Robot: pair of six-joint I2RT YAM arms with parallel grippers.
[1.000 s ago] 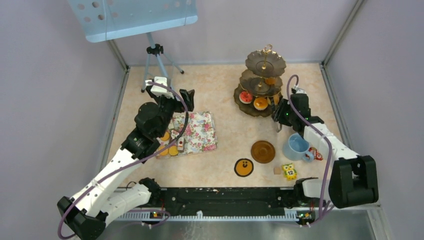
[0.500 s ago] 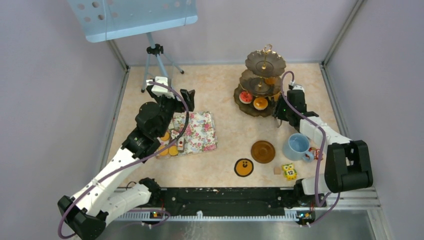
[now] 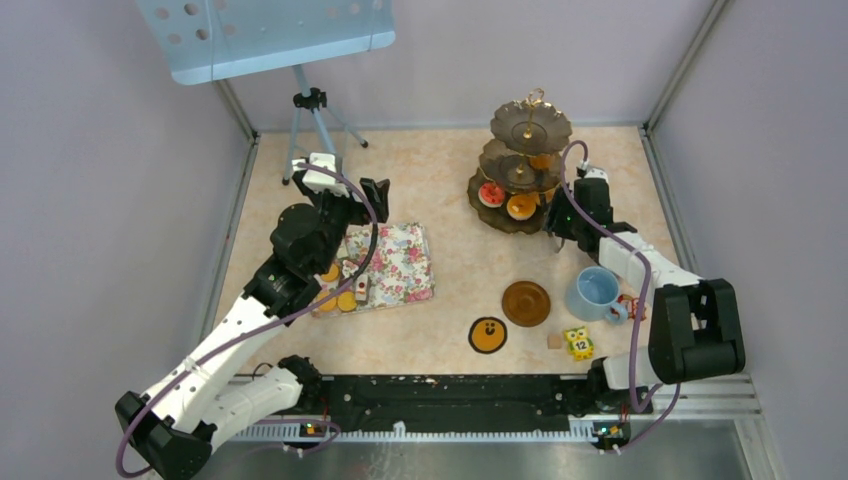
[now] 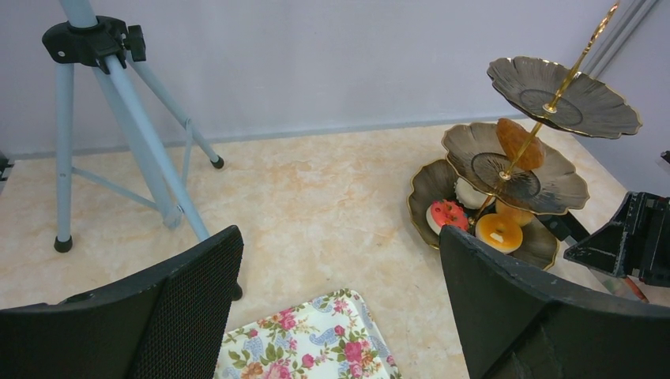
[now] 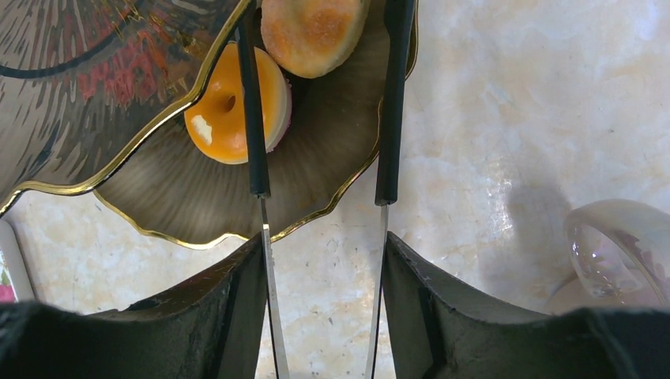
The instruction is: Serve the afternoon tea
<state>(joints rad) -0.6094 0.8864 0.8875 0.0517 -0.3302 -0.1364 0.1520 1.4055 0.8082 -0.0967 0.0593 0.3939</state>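
golden bun (image 5: pixel 312 28) lies on the stand's (image 5: pixel 197 197) bottom tier between the parted tips of the right pincer's (image 5: pixel 322 71) tongs; left pincer (image 4: pixel 340 237) gapes empty over the cloth (image 4: pixel 316 339).

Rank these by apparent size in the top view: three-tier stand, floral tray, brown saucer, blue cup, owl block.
1. three-tier stand
2. floral tray
3. brown saucer and light blue cup, about equal
4. yellow owl block

Top external: fixed, high at near edge, looks steeply down on whole worktop (image 3: pixel 440 180). Left wrist: raised, faces back wall (image 4: pixel 316 63), three-tier stand (image 4: pixel 545 185) at mid-distance, right. Right wrist: very close, looks down on stand's bottom-tier edge. Stand common to all three views.
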